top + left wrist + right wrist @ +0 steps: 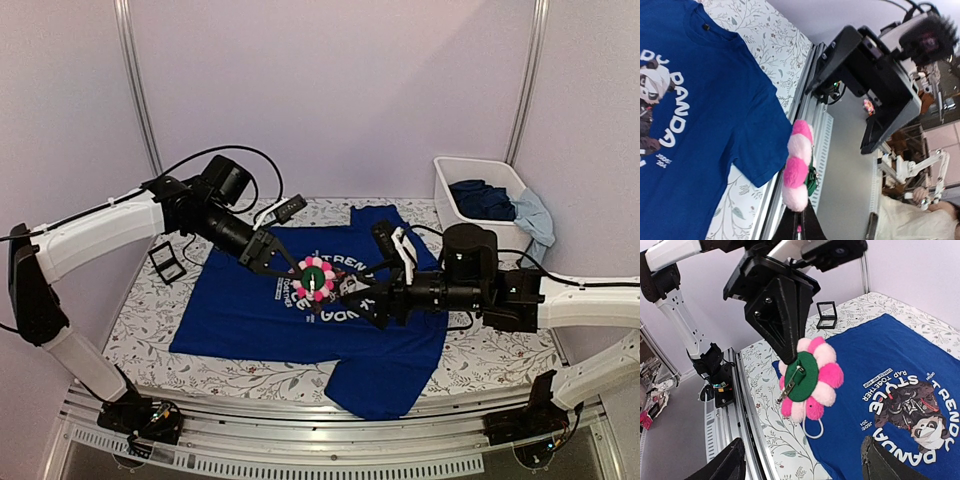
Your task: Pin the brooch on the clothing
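The walls (330,90) are plain and pale purple, with two shiny metal poles (138,80) going up at the back. The table (140,335) has a white top with little leaves and flowers on it. The surface (850,165) beside it is smooth and grey.

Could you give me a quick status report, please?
Left gripper shut on brooch, above T-shirt. Right gripper open, facing brooch. Nothing between brooch and T-shirt.

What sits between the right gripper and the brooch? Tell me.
Only air and a thin white loop, in the right wrist view: the brooch, held by the left gripper, hangs ahead of the open right gripper.
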Controlling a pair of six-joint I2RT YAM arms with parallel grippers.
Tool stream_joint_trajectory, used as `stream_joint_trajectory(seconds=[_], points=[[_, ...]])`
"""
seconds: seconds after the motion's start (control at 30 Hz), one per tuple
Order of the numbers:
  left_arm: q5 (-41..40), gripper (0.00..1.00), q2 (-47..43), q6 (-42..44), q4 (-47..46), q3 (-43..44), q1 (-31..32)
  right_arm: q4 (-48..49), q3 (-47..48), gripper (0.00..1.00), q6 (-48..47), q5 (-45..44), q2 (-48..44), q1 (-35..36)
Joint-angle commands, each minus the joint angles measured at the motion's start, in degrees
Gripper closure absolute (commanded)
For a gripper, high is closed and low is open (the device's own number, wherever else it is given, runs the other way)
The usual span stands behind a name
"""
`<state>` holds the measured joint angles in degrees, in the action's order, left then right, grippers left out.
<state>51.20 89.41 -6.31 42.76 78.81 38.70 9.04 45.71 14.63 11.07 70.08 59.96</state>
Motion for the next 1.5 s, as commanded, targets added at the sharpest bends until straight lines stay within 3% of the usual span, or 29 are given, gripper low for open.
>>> stream_joint_trajectory(seconds=[0.0, 0.17, 0.33, 0.67, 0.87, 1.47], points=[[9.0, 1.0, 3.1, -14.8, -11.4, -4.9, -2.1, 12.9, -2.8, 0.21, -10.9, -10.0, 1.0, 4.3], [9.9, 1.0, 6.6, -14.4, -10.1, -3.1, -2.5, 19.6, -4.6, 0.2, -27.3, -16.2, 4.2, 5.6], [9.5, 1.0, 8.3, -12.3, -8.1, -1.1, -2.5, 18.4, -3.9, 0.17, -35.0, -16.8, 6.5, 5.6], [9.5, 1.0, 8.9, -11.5, -7.1, -0.3, -2.3, 19.0, -3.1, 0.16, -36.9, -17.4, 9.6, 5.6], [9.6, 1.0, 8.6, -11.4, -7.1, -0.4, -2.1, 21.1, -2.2, 0.16, -38.1, -22.1, 11.8, 5.5], [10.3, 1.0, 8.7, -11.2, -6.8, -0.3, -1.3, 21.8, -1.0, 0.16, -37.3, -21.5, 12.9, 3.4]])
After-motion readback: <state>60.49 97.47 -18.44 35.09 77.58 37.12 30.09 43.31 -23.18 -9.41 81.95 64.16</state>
